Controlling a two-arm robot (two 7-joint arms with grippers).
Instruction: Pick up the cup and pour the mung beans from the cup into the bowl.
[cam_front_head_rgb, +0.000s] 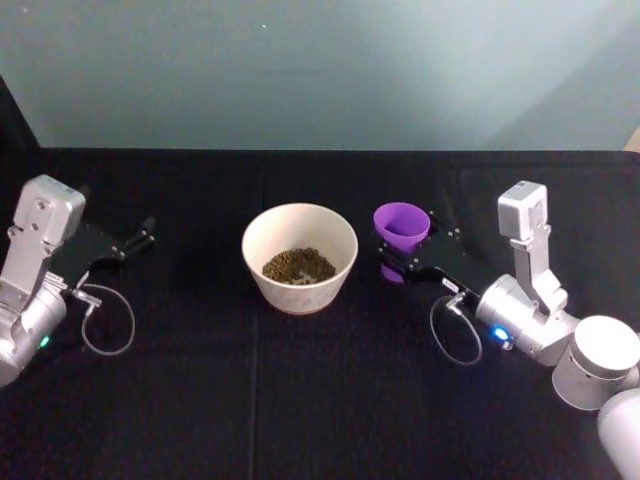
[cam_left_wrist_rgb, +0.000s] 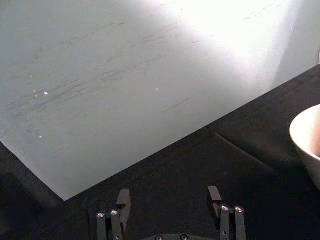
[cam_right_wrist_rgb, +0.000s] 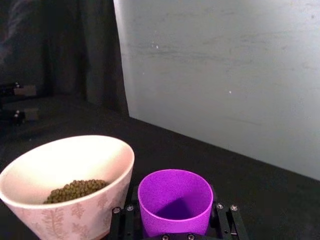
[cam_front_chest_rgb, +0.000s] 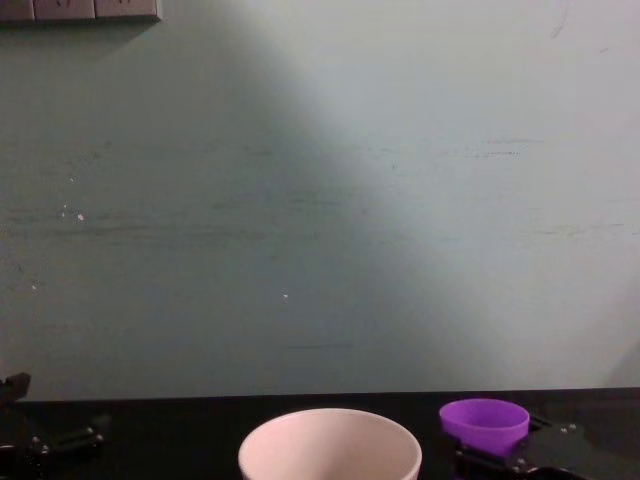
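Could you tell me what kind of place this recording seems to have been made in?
Probably a robot test bench, not a kitchen: a black-draped table against a plain pale wall, with a bowl of beans and a purple cup between the right gripper's jaws.

Both arms: silver-grey housings with boxy wrist modules, looped grey cable behind each black gripper. Right arm (cam_front_head_rgb: 525, 320) shows a blue indicator light; finger linkages carry silver screws.

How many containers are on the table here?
2. The bowl sits mid-table with mung beans inside. The purple cup stands to its right, upright between the right gripper's fingers, looking empty.
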